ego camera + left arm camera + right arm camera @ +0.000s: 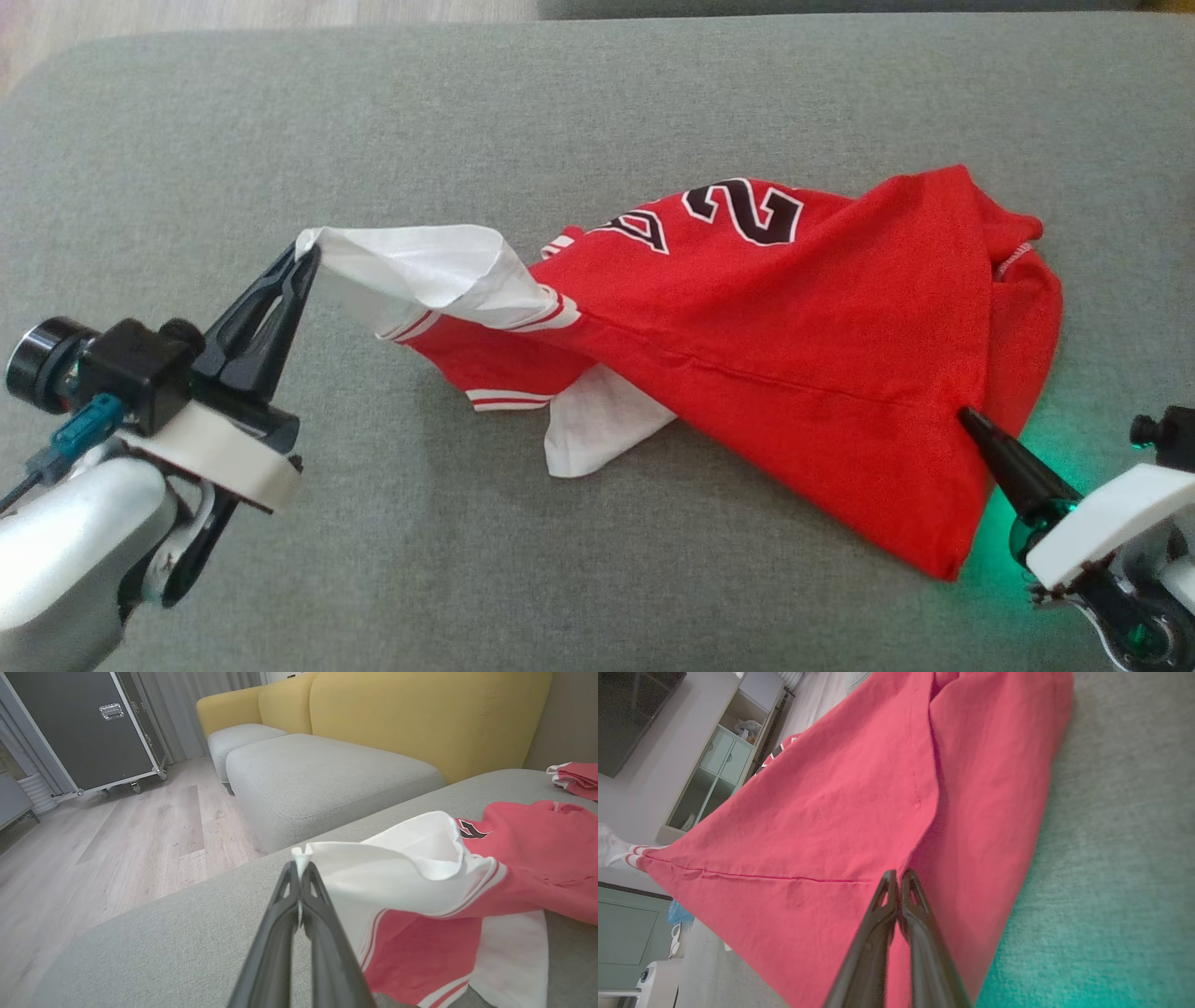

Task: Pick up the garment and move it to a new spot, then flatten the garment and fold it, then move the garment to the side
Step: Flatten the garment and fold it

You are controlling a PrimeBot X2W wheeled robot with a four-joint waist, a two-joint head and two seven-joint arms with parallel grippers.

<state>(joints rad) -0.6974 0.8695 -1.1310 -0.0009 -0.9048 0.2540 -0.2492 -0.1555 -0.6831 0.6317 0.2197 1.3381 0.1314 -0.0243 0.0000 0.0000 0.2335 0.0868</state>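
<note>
You're gripping the sleeve [420, 266] in clenched left fingers [271, 308] and the garment's [794, 327] red body in clenched right fingers [1013, 471], so be lifting both evenly, pulling it taut.

Head above, wrists near garment [794, 355]

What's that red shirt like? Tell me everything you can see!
It's a red shirt of soft-looking cloth, with white sleeves, striped trim and black numbers edged white. It hangs stretched over the grey cushion. The left end effector is shut on one sleeve, holding it up; the right end effector pinches the red cloth near its lower edge.
</note>
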